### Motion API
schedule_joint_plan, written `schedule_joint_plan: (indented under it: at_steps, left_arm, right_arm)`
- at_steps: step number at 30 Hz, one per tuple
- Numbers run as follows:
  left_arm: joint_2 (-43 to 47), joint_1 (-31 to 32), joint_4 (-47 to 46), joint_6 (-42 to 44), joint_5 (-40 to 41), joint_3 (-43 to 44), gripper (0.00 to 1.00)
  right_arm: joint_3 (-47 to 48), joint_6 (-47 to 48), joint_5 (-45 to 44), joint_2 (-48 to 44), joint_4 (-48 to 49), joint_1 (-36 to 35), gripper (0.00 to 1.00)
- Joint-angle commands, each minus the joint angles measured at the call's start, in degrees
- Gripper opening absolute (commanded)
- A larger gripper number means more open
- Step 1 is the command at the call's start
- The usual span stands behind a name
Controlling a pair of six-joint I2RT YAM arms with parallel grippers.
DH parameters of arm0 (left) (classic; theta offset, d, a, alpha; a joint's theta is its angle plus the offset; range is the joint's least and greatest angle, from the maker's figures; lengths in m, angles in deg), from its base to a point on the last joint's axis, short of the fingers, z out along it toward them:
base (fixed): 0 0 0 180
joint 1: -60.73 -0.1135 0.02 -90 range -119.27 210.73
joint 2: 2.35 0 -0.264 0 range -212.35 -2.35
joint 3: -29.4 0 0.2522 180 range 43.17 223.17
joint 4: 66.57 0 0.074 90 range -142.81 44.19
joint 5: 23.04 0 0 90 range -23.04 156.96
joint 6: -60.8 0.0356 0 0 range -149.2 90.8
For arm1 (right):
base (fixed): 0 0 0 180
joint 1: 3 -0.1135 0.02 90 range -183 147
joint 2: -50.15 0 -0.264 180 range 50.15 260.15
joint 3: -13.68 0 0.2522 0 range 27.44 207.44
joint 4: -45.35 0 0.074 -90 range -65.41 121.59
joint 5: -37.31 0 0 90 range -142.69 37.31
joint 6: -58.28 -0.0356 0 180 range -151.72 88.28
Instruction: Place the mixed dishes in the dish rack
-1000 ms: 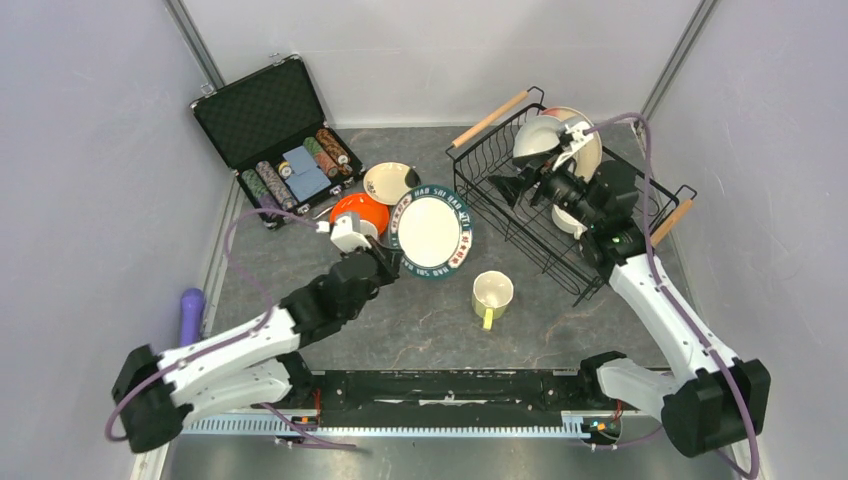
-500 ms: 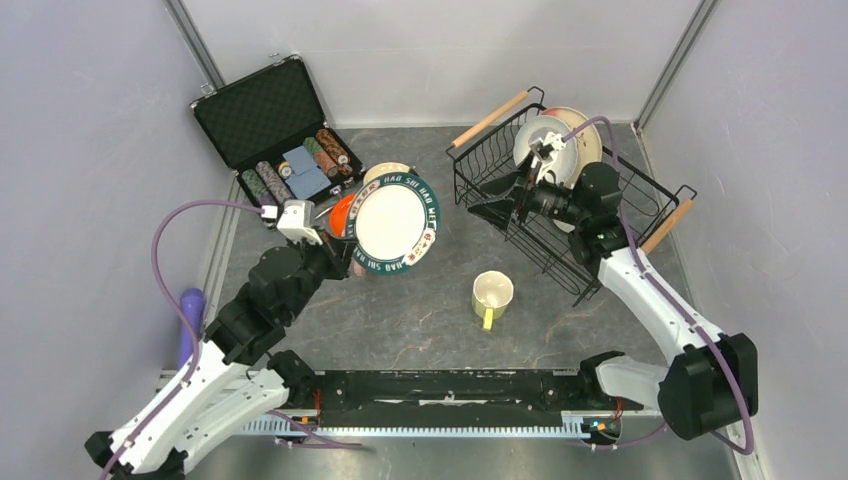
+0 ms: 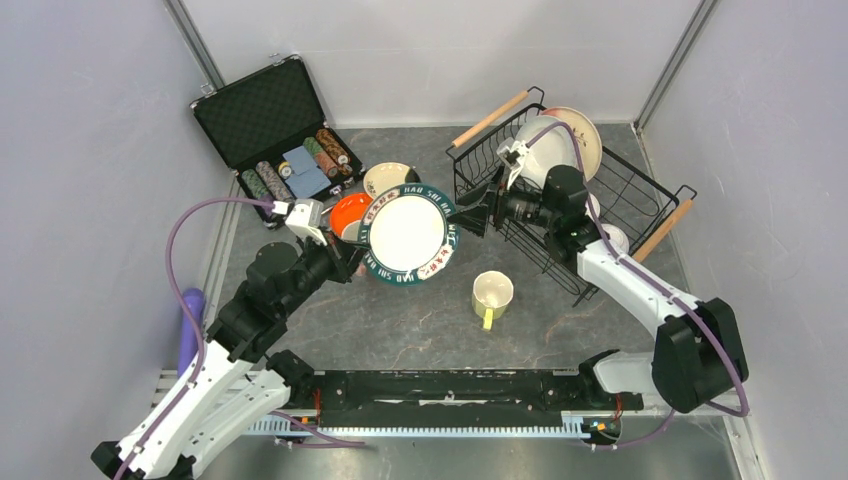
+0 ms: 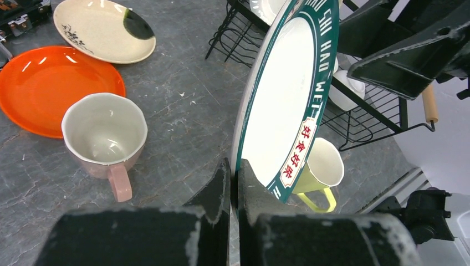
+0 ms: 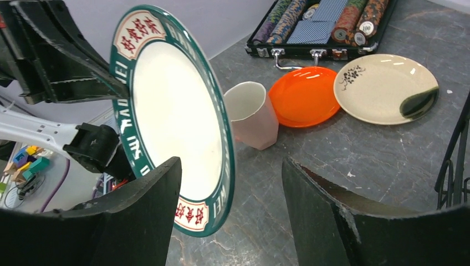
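Ok so standing here watching: the left claw [image 3: 360,263] is pinched tight on the bottom edge of the teal-rimmed plate [image 3: 408,233], both fingers [image 4: 219,185] squeezed flat against the rim. The plate is up off the desk [image 3: 400,325], tilted with its face upward, white face with a green band and red label patches.

The right claw [image 3: 478,214] is reaching in from the other side with its jaws spread wide. From its own wrist camera the far rim of the plate sits in the gap between the two fingers [image 5: 152,210], and there's daylight on both sides, so it's got nothing clamped.

The plate hangs roughly mid-desk, between the orange plate [image 3: 348,212] and the dish rack [image 3: 630,185]. The rack sits at the back right, wooden handles sticking out, with a couple of pale plates standing up at its far end [image 3: 580,135] and something small and white lower down [image 3: 612,238]; can't tell whether that's a mug or a bowl.

Lying on the desk itself: the orange plate, the cream black-spotted plate [image 3: 388,178] just behind it, a pink mug [image 4: 104,133] upright next to the orange one, and the yellow-green mug [image 3: 492,293] upright by itself nearer the arms. The open black case [image 3: 265,115] with chips is at the back left.
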Motion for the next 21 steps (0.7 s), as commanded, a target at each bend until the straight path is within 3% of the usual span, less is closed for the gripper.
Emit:
schedule_joint_plan:
  at_steps: [1,7,8,12,14,18,21]
  left_arm:
    - [1.03,-0.68,-6.03,0.25,-3.72,1.01,0.02]
    - [1.15,-1.12,-7.09,-0.5,-4.56,0.76,0.02]
    - [1.25,-1.21,-7.49,-0.74,-4.84,0.61,0.02]
    - [0.89,-1.56,-8.1,-1.24,-4.88,0.34,0.02]
    - [0.29,-1.78,-8.1,-1.56,-4.79,0.3,0.04]
    - [0.16,-1.92,-7.37,0.18,-5.31,0.44,0.61]
    - [1.34,-1.92,-6.53,2.49,-4.76,0.3,0.81]
  right_arm:
    - [1.14,1.28,-2.11,1.23,2.33,-0.94,0.71]
    - [1.62,0.42,0.57,2.65,2.9,-1.61,0.58]
    - [1.68,0.35,1.4,2.95,3.27,-1.7,0.52]
    - [4.24,1.68,3.35,3.83,-0.02,-1.82,0.02]
    - [5.32,2.76,2.91,3.31,-1.62,-1.78,0.0]
    - [7.72,6.98,-3.71,0.3,-6.52,-1.7,0.0]
    - [11.09,9.59,-11.58,-2.44,-9.83,-1.57,0.0]
